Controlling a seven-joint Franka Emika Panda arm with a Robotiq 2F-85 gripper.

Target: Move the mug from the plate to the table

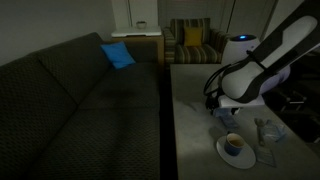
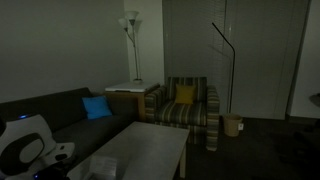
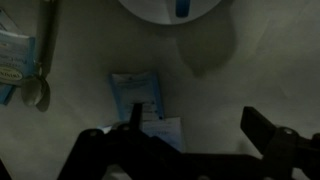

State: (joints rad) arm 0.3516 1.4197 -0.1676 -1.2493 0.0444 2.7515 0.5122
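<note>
The dark-blue mug [image 1: 234, 144] with a tan inside stands on the round white plate [image 1: 222, 154] near the front of the grey table [image 1: 190, 110]. In the wrist view the plate [image 3: 150, 8] sits at the top edge with a strip of the blue mug [image 3: 181, 8] on it. My gripper [image 1: 222, 110] hangs above the table, just behind the plate. In the wrist view its jaws [image 3: 196, 125] are open and empty over a packet on the table. The mug does not show in the exterior view [image 2: 140, 150] along the table.
A white-and-blue packet [image 3: 137, 95] lies on the table under the left finger. Another packet [image 3: 14, 55] and a spoon-like thing [image 3: 41, 60] lie further left. A flat packet lies beside the plate. A dark sofa [image 1: 80, 100] runs along the table.
</note>
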